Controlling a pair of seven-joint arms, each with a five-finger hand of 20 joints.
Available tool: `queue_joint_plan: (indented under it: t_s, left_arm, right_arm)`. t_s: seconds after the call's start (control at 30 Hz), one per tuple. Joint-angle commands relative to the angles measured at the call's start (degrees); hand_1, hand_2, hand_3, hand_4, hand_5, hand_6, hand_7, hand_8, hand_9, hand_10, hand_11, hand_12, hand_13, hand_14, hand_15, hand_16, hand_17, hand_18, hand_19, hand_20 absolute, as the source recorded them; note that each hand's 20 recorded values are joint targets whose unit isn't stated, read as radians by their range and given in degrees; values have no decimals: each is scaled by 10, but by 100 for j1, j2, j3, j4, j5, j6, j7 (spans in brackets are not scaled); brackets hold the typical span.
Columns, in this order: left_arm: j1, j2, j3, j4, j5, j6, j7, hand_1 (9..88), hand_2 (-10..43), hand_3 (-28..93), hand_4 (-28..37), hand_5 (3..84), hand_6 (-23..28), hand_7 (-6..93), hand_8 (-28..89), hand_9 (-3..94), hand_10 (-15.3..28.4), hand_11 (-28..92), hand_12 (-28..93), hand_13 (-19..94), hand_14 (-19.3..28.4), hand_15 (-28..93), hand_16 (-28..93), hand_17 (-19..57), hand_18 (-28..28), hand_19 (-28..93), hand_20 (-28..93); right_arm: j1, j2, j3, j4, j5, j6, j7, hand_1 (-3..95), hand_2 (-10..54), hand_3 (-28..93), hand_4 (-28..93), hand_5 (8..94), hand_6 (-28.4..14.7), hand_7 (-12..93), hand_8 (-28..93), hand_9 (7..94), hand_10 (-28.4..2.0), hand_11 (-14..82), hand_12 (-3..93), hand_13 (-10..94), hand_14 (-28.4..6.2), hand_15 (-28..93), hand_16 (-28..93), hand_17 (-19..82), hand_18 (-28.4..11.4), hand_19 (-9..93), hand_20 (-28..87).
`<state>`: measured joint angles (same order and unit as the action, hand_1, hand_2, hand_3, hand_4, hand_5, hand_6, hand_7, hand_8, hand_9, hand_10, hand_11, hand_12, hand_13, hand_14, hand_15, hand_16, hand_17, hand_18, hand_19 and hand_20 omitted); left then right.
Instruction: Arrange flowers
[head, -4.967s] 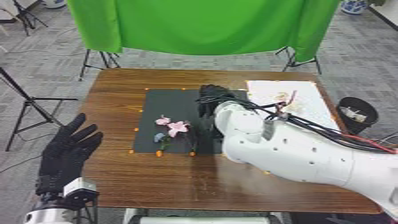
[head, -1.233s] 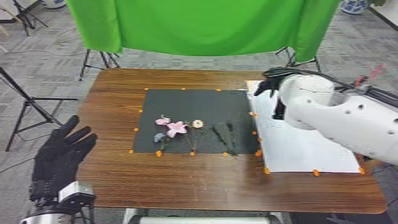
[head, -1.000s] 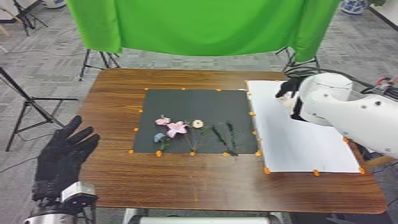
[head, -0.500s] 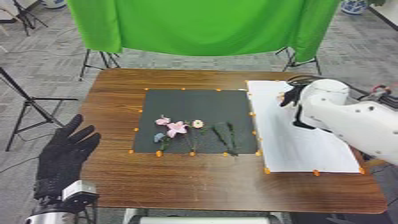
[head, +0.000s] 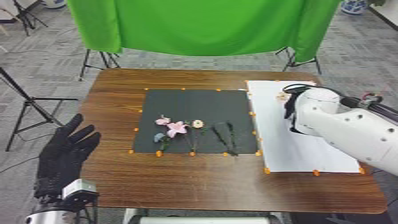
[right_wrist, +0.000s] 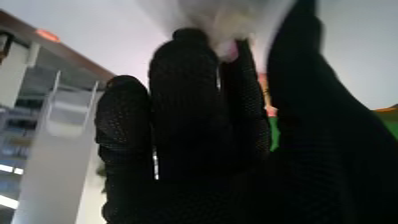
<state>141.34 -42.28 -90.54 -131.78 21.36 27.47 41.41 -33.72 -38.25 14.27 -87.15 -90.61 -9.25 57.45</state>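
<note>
Right hand, fingers closing, blocks part of white sheet (pale flowers beyond).

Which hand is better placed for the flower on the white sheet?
Likely the right: the right hand is over the sheet, near the flower, while the left hand is left of the black mat.

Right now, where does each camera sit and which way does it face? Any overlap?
Head view: on the robot's head, facing forward and down at the table, black mat and white sheet. Own body: left hand, right arm and right hand.
Right wrist view: on the right arm's wrist, looking along the black-gloved right hand towards a pale surface, probably the sheet.
Shared: right hand, and apparently the green cloth.
</note>
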Motion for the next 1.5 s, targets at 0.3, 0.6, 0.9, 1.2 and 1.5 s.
queue_joint_plan:
  t_s: [0.3, 0.6, 0.9, 1.2, 1.5]
  left_arm:
    - [59, -222, -49, -14, 152, -99, -226, 281, 72, 644, -237, 375, 97, 109, -82, 329, 192, 302, 112, 220, 259, 582, -124, -87, 235, 472, 95]
    - [143, 25, -45, -58, -18, 5, 10, 281, 72, 646, -237, 376, 97, 109, -82, 328, 191, 302, 112, 220, 258, 582, -124, -87, 235, 471, 94]
    - [212, -4, -121, -68, 4, -3, -62, 282, 73, 643, -237, 376, 98, 108, -82, 329, 193, 301, 112, 221, 258, 583, -123, -87, 235, 472, 94]
    - [197, -96, -176, -57, 108, -61, -195, 281, 73, 645, -237, 376, 97, 108, -81, 330, 193, 301, 112, 220, 259, 583, -124, -87, 235, 472, 94]
    - [134, -178, -177, -28, 171, -105, -307, 281, 73, 645, -236, 376, 98, 108, -81, 329, 192, 302, 112, 220, 259, 583, -124, -86, 234, 471, 94]
  right_arm:
    - [844, 285, -1385, -283, -825, 1681, 208, 596, -94, 731, -282, 763, 20, 298, 5, 896, -67, 82, 327, 823, -11, 664, 157, 556, -126, 932, 220]
    - [1149, 129, -1159, -859, -954, 1666, -29, 600, -95, 744, -283, 789, 10, 266, 21, 909, -76, 83, 330, 833, -11, 663, 159, 568, -129, 932, 240]
    - [794, -239, -683, -1382, -863, 1580, -371, 605, -95, 747, -283, 807, 5, 245, 31, 919, -75, 83, 337, 841, -9, 671, 163, 574, -131, 932, 272]
    - [419, -850, -775, -1567, -898, 1585, -552, 607, -95, 746, -283, 809, 5, 238, 37, 919, -75, 83, 339, 839, -11, 672, 166, 573, -130, 932, 277]
    - [492, -1342, -1095, -1339, -1019, 1510, -525, 605, -95, 744, -283, 805, 7, 238, 40, 920, -77, 82, 338, 836, -14, 672, 167, 570, -132, 932, 281]
